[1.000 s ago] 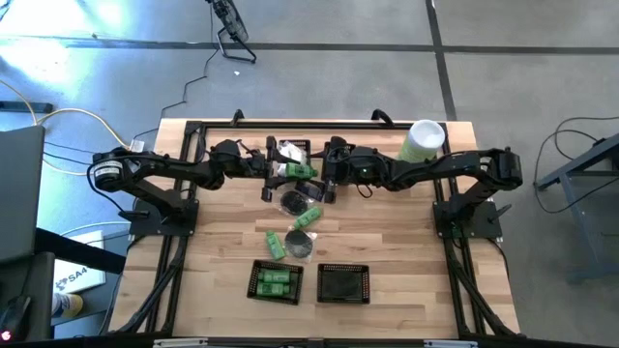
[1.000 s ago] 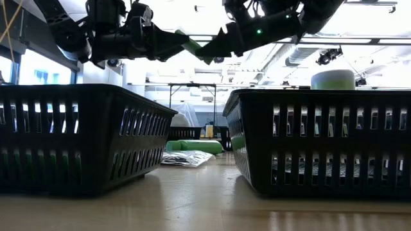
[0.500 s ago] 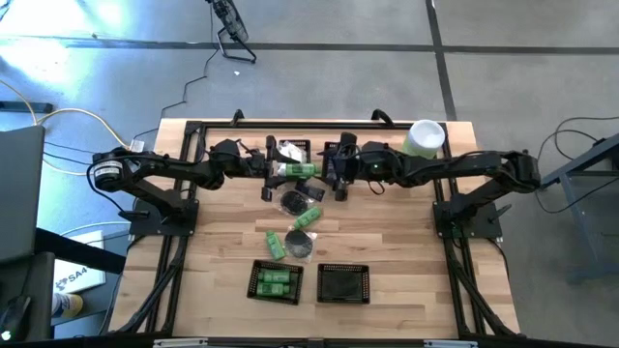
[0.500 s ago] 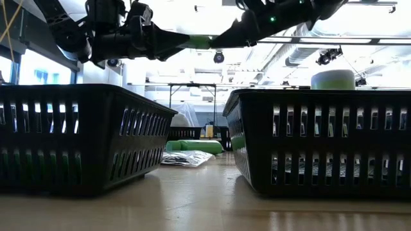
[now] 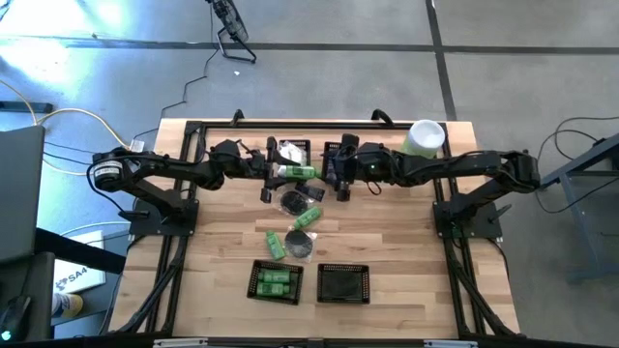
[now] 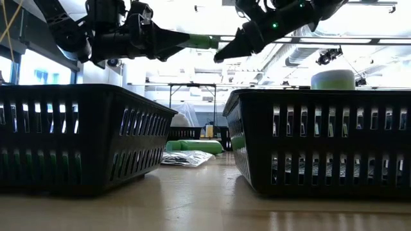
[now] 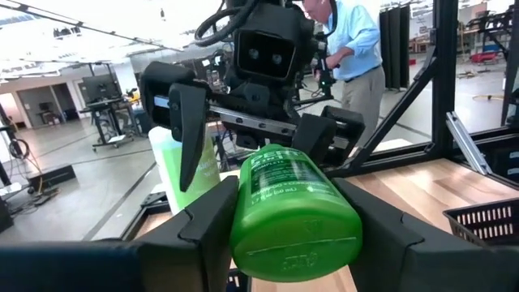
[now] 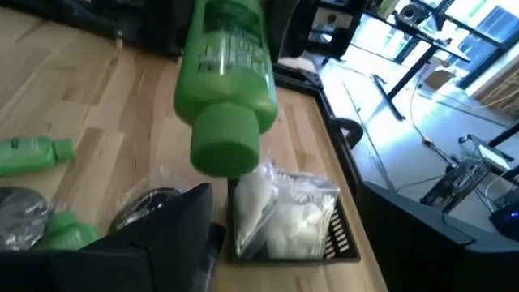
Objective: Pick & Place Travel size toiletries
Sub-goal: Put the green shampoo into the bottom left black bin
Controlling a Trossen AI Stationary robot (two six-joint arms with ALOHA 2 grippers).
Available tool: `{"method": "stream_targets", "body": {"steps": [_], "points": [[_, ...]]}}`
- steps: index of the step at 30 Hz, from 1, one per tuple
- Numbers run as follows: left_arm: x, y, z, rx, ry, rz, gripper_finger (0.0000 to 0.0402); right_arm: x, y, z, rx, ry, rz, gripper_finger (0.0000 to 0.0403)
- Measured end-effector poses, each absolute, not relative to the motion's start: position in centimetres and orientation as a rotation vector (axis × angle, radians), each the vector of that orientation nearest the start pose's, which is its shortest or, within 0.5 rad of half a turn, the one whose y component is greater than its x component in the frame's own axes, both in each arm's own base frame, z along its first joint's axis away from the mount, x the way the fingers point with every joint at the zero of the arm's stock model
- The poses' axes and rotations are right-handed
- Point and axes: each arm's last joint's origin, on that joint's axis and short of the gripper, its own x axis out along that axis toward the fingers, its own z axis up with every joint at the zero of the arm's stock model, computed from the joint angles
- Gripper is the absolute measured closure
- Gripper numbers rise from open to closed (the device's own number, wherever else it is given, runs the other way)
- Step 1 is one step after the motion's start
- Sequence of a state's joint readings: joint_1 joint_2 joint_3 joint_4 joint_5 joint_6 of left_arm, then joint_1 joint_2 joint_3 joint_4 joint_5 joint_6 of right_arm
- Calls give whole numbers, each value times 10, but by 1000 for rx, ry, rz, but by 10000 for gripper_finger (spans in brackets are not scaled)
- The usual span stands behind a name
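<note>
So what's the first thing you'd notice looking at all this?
Probably the bright green bottle held up in the air above the far middle of the table, clamped in the left gripper. The right gripper hangs open just beside it, the two arms nose to nose. Below them lies a heap of toiletries, and two black mesh baskets wait at the near edge.

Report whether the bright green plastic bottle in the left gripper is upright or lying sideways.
Sideways. The bright green plastic bottle lies level between the left gripper's fingers, held above the table, cap end toward the right gripper.
</note>
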State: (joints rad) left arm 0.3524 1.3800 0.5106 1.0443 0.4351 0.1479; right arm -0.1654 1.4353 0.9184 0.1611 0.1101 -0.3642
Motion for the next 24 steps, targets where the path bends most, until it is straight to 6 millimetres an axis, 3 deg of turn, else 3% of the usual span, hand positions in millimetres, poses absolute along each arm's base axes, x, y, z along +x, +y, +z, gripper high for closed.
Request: {"method": "stream_targets", "body": {"steps": [11, 24], "points": [[254, 81, 231, 187, -167, -69, 222, 298, -69, 241, -314, 677, -341, 118], [257, 72, 226, -76, -99, -141, 222, 283, -110, 238, -164, 692, -280, 228]]}}
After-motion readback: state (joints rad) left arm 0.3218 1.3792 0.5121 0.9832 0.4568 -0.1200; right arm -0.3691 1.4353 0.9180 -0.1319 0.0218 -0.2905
